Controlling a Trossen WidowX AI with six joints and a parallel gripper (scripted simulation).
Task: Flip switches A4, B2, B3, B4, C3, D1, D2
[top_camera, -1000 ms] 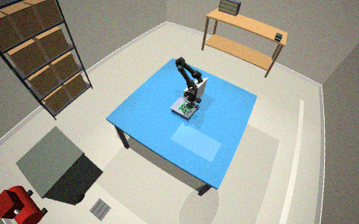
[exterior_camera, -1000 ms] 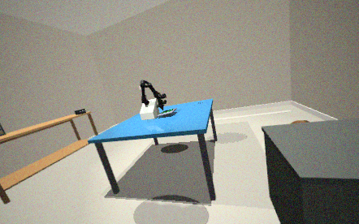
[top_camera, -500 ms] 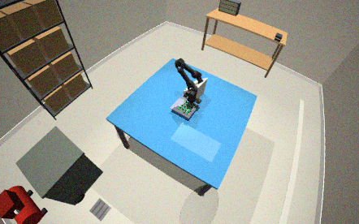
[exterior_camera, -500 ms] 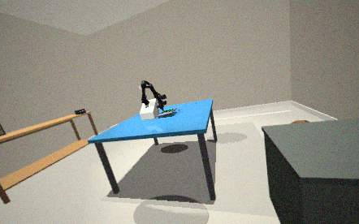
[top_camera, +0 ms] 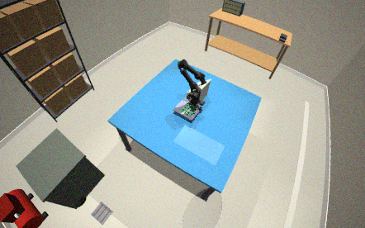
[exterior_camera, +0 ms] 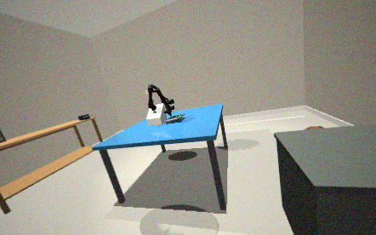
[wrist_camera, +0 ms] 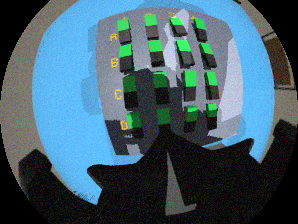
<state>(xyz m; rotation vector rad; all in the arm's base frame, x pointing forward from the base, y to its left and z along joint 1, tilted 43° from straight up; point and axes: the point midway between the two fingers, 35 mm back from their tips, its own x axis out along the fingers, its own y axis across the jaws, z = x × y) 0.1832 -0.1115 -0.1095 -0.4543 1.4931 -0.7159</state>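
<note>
The grey switch panel lies on the blue table, with rows A to D and four columns of green-and-black rocker switches. My gripper is shut and empty, low over the near edge of the panel. In the wrist view its tips cover the near part of switch D2; I cannot tell if they touch it. Switch D1 is to their left. Its shadow darkens C1 and C2. Switches A4, B2, B3, B4 and C3 show; their tilts are hard to read.
The blue table carries the panel and the arm. A white block stands at the arm's base, close to the panel. Switches D3 and D4 are right of the tips. Shelves and a wooden bench stand away from the table.
</note>
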